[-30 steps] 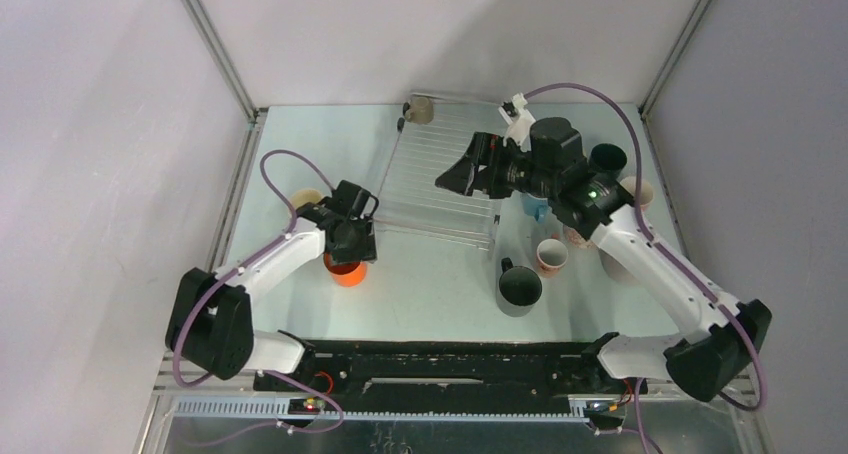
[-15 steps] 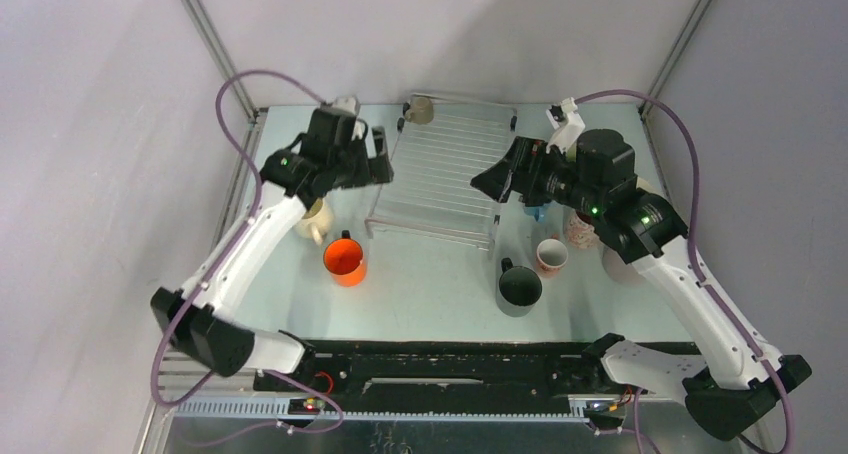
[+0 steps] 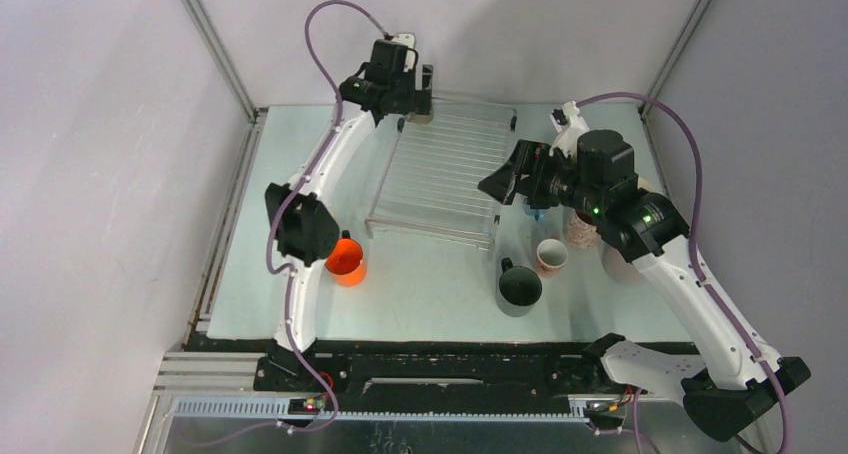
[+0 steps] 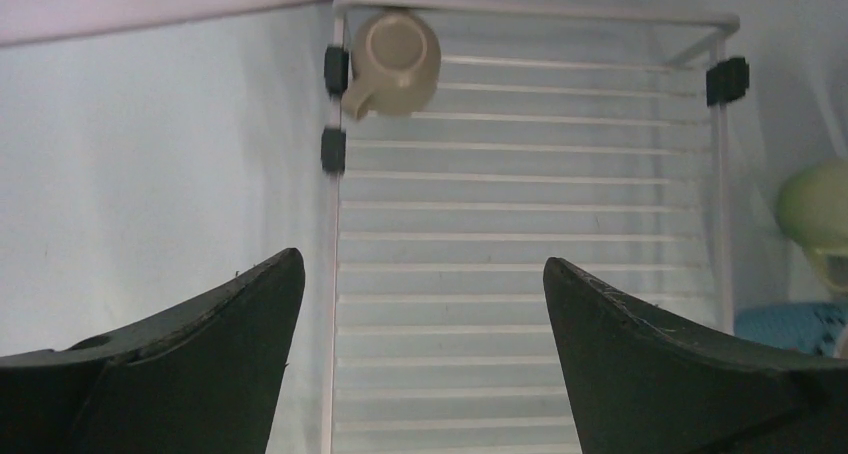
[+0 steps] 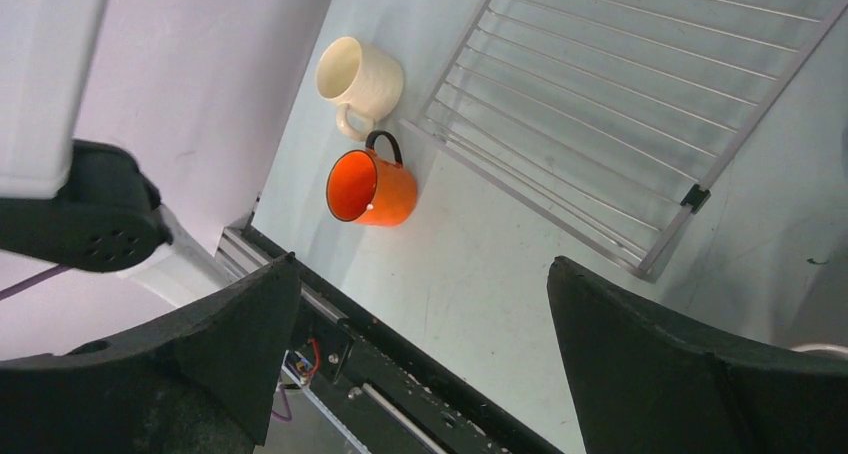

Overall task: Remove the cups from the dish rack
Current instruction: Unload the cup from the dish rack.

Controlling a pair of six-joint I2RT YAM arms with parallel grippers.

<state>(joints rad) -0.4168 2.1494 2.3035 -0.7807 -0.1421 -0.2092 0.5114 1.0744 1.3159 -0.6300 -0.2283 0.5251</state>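
One beige cup [image 4: 395, 62] stands on the dish rack [image 4: 520, 204] at its far left corner. My left gripper [image 4: 424, 264] is open and empty, above that end of the dish rack [image 3: 440, 174]. In the top view the left gripper [image 3: 412, 96] hides most of that cup. My right gripper [image 3: 490, 189] hangs open and empty over the rack's right edge. An orange cup [image 3: 346, 259] stands on the table left of the rack. The right wrist view shows the orange cup [image 5: 372, 187] beside a cream cup [image 5: 358, 77].
Right of the rack stand a dark grey cup [image 3: 519, 287], a white cup with an orange pattern outside, a speckled pink cup [image 3: 580, 232] and a blue cup [image 3: 535, 212]. A pale green cup [image 4: 815, 209] shows at the left wrist view's right edge. Walls enclose the table.
My left gripper opened, left the orange cup on the table and swung up to the rack's far left corner. My right gripper drew back to the right, off the middle of the rack.
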